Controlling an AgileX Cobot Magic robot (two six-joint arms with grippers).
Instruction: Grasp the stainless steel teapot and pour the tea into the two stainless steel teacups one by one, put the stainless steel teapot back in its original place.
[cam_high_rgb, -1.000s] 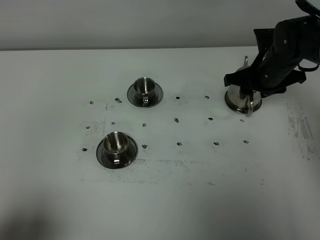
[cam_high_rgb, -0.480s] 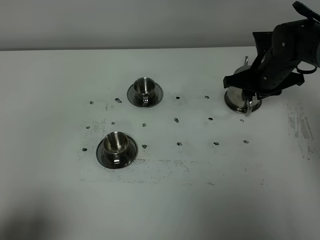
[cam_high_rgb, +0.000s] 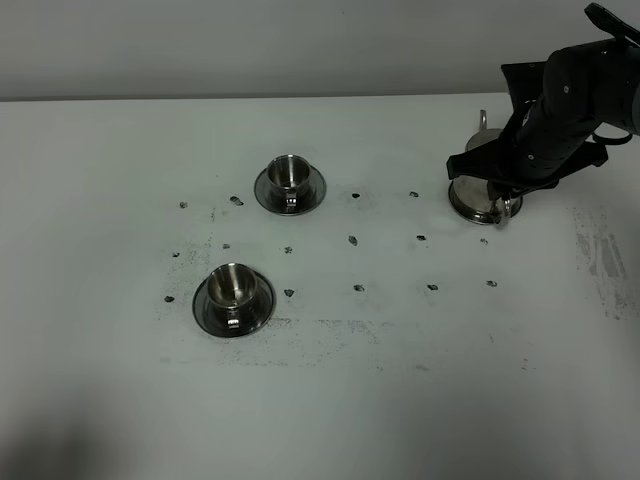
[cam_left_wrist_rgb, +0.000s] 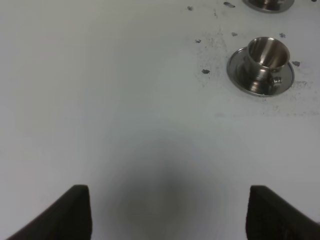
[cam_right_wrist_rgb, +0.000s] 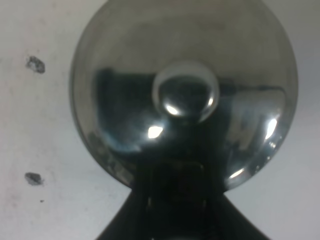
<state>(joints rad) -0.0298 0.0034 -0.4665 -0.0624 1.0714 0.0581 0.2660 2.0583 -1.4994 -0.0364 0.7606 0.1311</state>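
The stainless steel teapot (cam_high_rgb: 472, 192) stands at the right of the table, its thin spout pointing to the far side. My right gripper (cam_high_rgb: 503, 195) is over it, shut on its loop handle. In the right wrist view the domed lid with its knob (cam_right_wrist_rgb: 185, 95) fills the frame and my right gripper (cam_right_wrist_rgb: 175, 200) sits at the pot's edge. Two steel teacups on saucers stand at the left: the far one (cam_high_rgb: 289, 172) and the near one (cam_high_rgb: 233, 284). No tea shows in them. The tray is hidden under the pot. My left gripper (cam_left_wrist_rgb: 170, 215) is open above bare table.
The near cup (cam_left_wrist_rgb: 268, 52) on its saucer (cam_left_wrist_rgb: 239, 75) shows in the left wrist view, with the other saucer's rim (cam_left_wrist_rgb: 267, 4) at the frame edge. Small dark marks dot the white table (cam_high_rgb: 352, 240) between the cups and the teapot.
My right gripper has shifted a little over the teapot. The pot's handle has risen slightly and the spout has swung a little left. The cups have not moved.
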